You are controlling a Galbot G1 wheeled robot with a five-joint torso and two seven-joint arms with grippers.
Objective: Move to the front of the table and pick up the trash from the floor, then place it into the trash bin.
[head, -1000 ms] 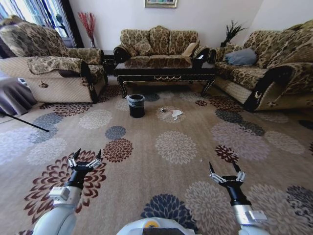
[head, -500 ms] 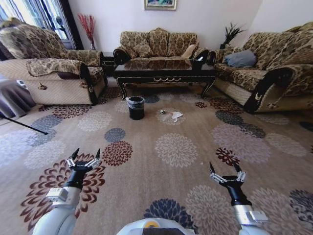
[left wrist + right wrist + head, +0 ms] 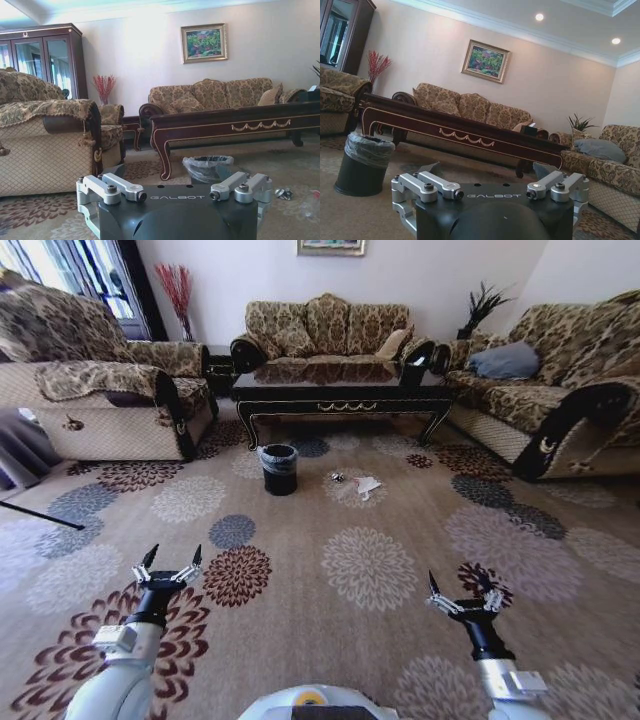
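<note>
From the head view, we're out on the carpet, well short of the table point(image 3: 340, 390). The trash point(image 3: 362, 484) lies on the floor before it, the trash bin point(image 3: 279, 468) close to its left. Our left gripper point(image 3: 169, 566) and right gripper point(image 3: 464, 594) point forward, fingers spread, empty. To do this approach well, we judge we should keep the litter centred and stop before rolling over it.

The left wrist view adds the bin's liner point(image 3: 207, 163) and a foil ball point(image 3: 282, 193) on the floor.

The right wrist view gives the bin point(image 3: 362, 163) beside the table's gold trim point(image 3: 466, 139).
</note>
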